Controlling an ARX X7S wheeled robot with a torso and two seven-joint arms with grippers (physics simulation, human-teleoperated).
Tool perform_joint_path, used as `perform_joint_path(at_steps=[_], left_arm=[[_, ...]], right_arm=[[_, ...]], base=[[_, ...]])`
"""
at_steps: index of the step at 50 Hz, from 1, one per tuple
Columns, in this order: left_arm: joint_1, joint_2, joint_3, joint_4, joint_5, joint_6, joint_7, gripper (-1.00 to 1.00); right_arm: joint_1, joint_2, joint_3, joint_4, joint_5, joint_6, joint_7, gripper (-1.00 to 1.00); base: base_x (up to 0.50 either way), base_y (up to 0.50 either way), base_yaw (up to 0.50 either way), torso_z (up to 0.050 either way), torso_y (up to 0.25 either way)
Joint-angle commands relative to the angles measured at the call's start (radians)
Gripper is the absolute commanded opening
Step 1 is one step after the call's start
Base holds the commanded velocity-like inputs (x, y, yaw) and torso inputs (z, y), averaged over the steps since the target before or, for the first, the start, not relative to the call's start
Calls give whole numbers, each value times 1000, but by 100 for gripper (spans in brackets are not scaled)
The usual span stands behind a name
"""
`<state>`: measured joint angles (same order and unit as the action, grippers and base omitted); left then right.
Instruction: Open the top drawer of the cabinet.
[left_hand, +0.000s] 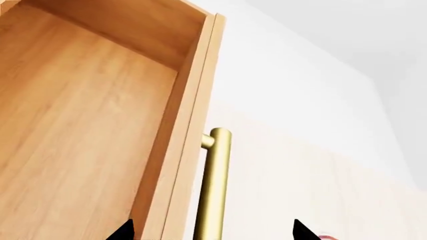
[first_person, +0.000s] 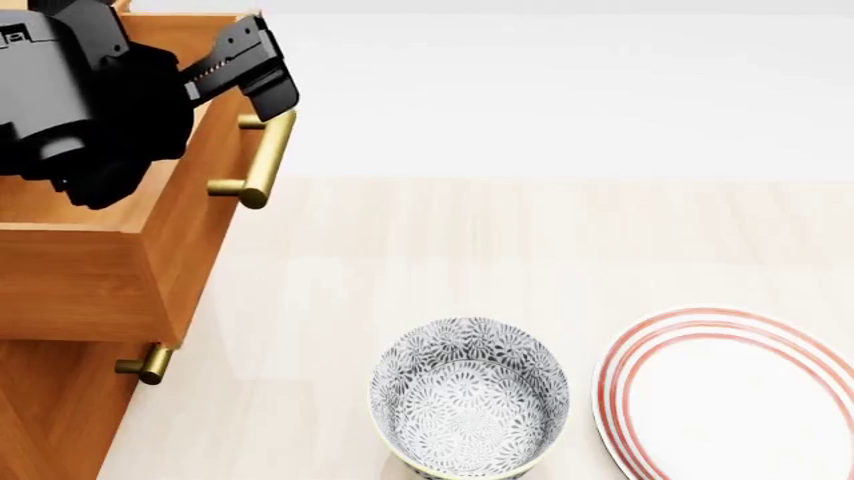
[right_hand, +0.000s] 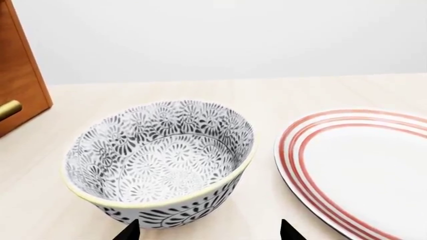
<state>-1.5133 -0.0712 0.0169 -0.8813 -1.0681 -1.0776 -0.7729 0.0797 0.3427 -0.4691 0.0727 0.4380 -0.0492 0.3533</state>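
**Brass handle between parted fingers, top drawer pulled out**

Patterned ceramic came nearest: a grey floral bowl (first_person: 469, 407) beside a red-ringed white plate (first_person: 731, 396) on the pale wooden table (first_person: 534, 250). Further back, the left gripper (first_person: 254, 65) sat parted astride the round brass bar handle (first_person: 264, 160) of the top drawer (first_person: 107, 270), which jutted from the orange-brown cabinet (first_person: 47, 410). The left wrist view and the head view showed the drawer's bare interior. The right gripper (right_hand: 208, 231), seen solely in its wrist view, hung released near the bowl.

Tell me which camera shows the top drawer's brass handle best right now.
The head view: the brass handle shows nearly whole on the pulled-out top drawer, with the left gripper at its upper end. The left wrist view shows only part of the bar, close up. The right wrist view does not show it.
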Motion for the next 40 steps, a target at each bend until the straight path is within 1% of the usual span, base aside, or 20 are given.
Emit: perform_joint_path(at_steps=[1,14,24,40], left_arm=[[16,37,-5,23,-38,-16,67,100],[26,52,14,64,-87,-27,60,100],[25,62,44,49,-135,-6,55,100],[10,67,186,24,-310,83,65,100]], right_arm=[[4,-19,24,3,-19,2,-18,100],[-2,-14,20,-8,-18,4,-15,100],[0,-12,18,-4,-15,2,-18,100],[-1,-8,17,-2,-8,-1,-20,100]], base=[[0,0,0,0,0],[0,0,0,0,0],[0,0,0,0,0],[0,0,0,0,0]])
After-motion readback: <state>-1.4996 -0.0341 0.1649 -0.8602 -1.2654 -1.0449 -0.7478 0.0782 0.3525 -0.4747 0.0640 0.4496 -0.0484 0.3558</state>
